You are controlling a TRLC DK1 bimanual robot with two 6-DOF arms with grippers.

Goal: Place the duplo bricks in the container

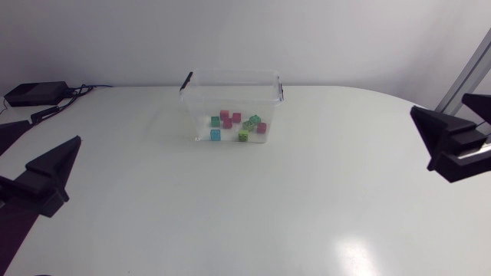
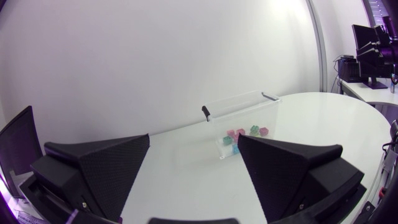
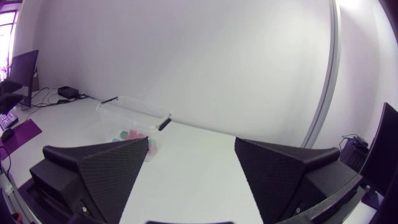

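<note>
you've got the duplo bricks (image 1: 236, 125), pink, green & blue, lying on the floor of the clear container (image 1: 230, 73), which stands at the far middle of the white table (image 1: 253, 222). l gripper (image 2: 194, 140) is near the table's left edge, fingers wide apart. r gripper (image 3: 192, 142) is near the right edge, fingers also apart. both are well apart from the container.

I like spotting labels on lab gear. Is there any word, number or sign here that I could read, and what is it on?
No text can be read in any view.
The clear box shows no label.
The coloured bricks inside it are too small to show any marking.
The left tool and right tool are plain black.
</note>
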